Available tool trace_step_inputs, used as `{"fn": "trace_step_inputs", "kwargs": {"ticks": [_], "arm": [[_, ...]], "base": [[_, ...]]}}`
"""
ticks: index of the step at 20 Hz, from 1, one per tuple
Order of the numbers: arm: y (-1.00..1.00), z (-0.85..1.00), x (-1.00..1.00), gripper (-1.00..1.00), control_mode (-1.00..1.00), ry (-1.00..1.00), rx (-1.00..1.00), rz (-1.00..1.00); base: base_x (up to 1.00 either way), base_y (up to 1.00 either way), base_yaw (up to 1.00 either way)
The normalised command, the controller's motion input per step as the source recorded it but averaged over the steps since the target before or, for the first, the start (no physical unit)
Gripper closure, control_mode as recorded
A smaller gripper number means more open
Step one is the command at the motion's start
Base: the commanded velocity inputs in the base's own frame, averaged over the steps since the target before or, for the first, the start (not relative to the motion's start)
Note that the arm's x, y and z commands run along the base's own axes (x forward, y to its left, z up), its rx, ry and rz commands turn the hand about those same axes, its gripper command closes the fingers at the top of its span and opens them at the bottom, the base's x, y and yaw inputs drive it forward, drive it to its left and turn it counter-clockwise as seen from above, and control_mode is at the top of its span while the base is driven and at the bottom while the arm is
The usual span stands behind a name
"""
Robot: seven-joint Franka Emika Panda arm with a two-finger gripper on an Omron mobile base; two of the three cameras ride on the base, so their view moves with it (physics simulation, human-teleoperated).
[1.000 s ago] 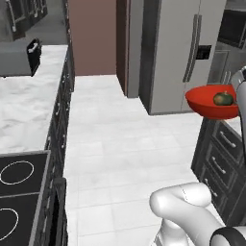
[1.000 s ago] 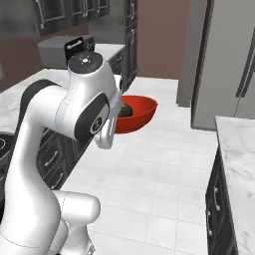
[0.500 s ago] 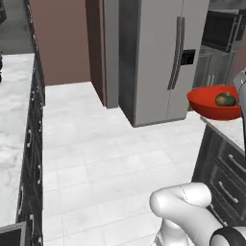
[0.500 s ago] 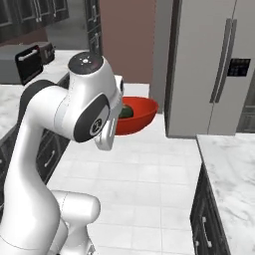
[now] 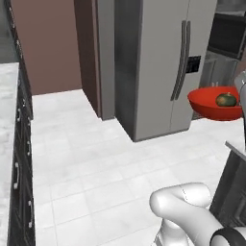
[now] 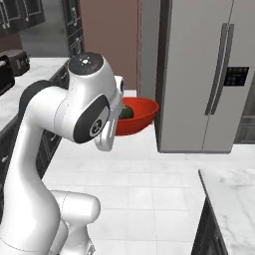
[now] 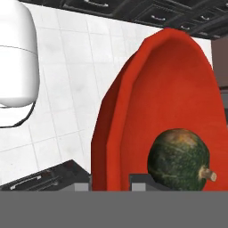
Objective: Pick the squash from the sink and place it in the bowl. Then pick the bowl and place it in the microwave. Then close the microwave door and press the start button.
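Carrying the bowl (image 7: 169,102) by its near rim, tool (image 7: 109,182) clamped on it w/ one tip inside, one outside. Squash (image 7: 180,160) sits in the bowl just past the tool, close to the gripped edge. Bowl is airborne over the floor, fridge (image 5: 158,62) beyond, microwave (image 5: 229,34) further off. Risks: thin rim grip could slip, bowl tilts, squash rolls out; rim could clip the fridge or desk (image 6: 231,191) edge en route.
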Motion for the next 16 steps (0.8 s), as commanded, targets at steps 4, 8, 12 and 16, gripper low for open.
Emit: {"fn": "trace_step_inputs", "kwargs": {"ticks": [4,8,12,16], "arm": [[0.0,0.0,0.0,1.0,1.0,0.0,0.0,0.0],[0.0,0.0,0.0,1.0,1.0,0.0,0.0,0.0],[0.0,0.0,0.0,1.0,1.0,0.0,0.0,0.0],[0.0,0.0,0.0,1.0,1.0,0.0,0.0,0.0]], "base": [[1.0,0.0,-0.13],[1.0,0.0,-0.08],[1.0,-0.09,-0.21],[1.0,-0.13,-0.44]]}}
